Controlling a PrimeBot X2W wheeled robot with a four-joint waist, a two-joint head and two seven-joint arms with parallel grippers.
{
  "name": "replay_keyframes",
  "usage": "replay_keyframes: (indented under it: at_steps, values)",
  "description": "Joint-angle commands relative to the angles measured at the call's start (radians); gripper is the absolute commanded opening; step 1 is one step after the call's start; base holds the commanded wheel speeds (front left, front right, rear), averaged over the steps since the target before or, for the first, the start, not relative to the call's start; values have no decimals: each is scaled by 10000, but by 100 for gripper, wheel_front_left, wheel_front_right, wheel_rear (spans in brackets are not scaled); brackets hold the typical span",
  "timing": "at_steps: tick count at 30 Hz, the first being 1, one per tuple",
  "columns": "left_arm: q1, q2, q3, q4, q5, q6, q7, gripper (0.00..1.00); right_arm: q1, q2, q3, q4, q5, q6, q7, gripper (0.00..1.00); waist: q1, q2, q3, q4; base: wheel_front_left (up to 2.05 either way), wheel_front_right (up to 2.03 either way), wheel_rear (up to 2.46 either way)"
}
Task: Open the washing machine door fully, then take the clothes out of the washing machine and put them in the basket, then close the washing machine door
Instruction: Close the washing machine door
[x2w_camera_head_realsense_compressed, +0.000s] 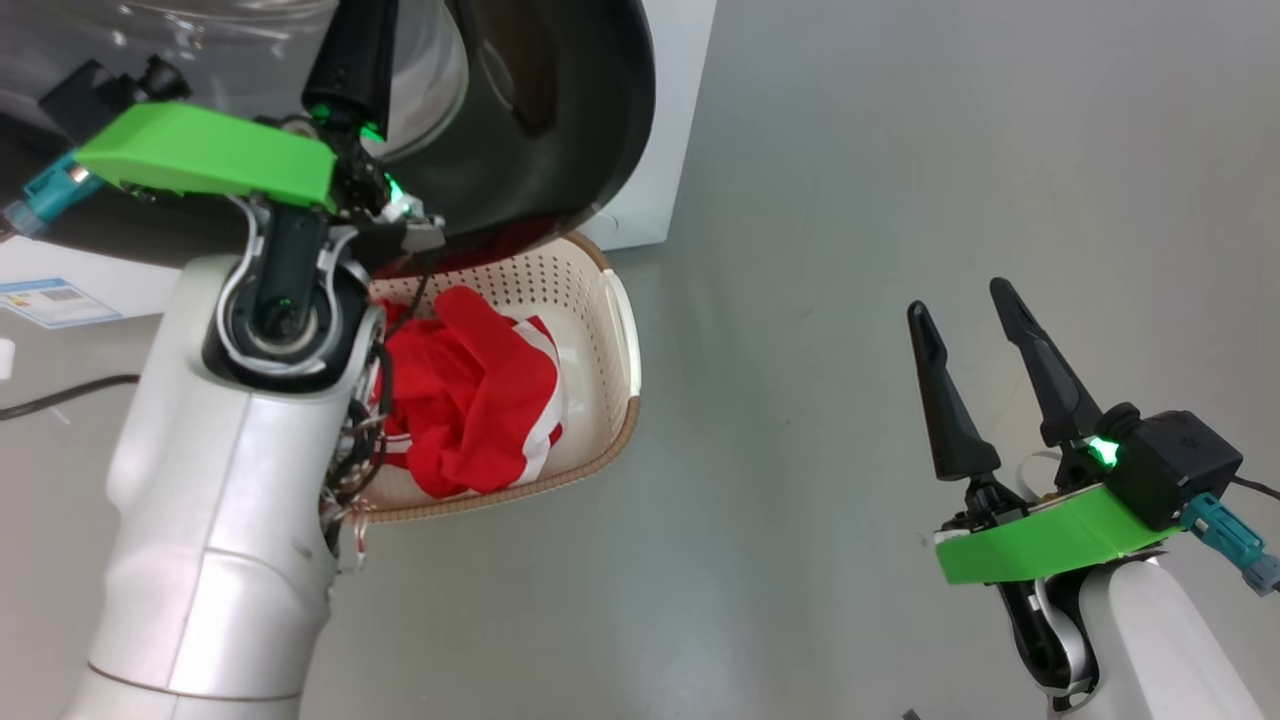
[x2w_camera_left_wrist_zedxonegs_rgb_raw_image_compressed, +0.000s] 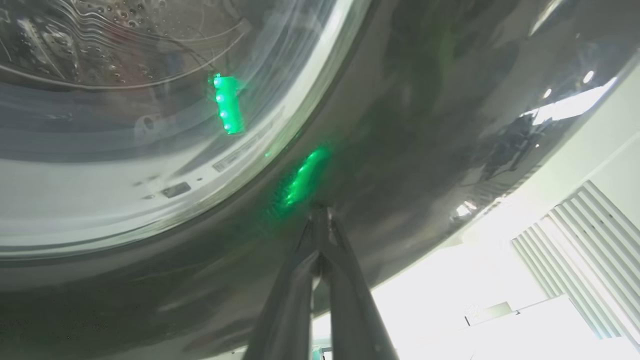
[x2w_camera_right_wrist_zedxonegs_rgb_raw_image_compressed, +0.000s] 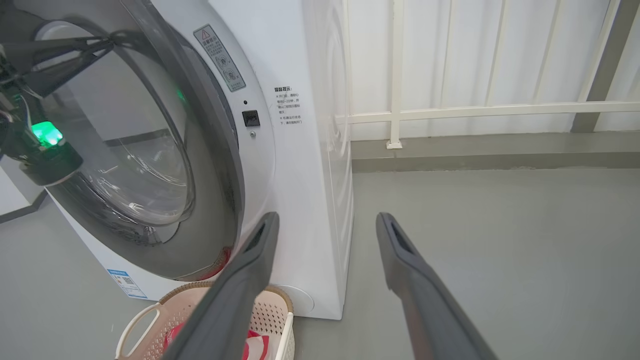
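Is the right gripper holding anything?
No, the right gripper stands open with nothing between its fingers, above the grey floor.

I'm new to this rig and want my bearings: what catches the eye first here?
The red clothes lie bunched in the cream basket on the floor, right under the glossy black door. The left hand, shut, has its tips against that door's rim, while the right hand hangs open over the grey floor.
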Motion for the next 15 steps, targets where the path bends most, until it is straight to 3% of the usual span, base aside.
replay_keyframes:
  at_steps: [1,2,3,4,15]
  values:
    - [-48,252,115,-236,136,-129,-51,0,-187,9,160,-223,-68,48,-63,100,0,0,-83,54,0,0,0]
    - [50,301,80,-250,253,-134,-111,36,-187,9,141,-217,-64,48,-63,100,0,0,-141,80,0,0,0]
    - [171,358,31,-265,398,-138,-192,89,-181,9,117,-209,-62,48,-63,100,0,0,-203,109,0,0,0]
    - [310,420,-43,-289,546,-142,-237,100,-178,9,92,-205,-62,48,-63,100,0,0,-265,137,0,0,0]
    - [2192,1712,-1152,-1095,3350,-155,-1756,100,39,9,-323,-121,-218,48,-63,100,0,0,-1213,592,0,0,0]
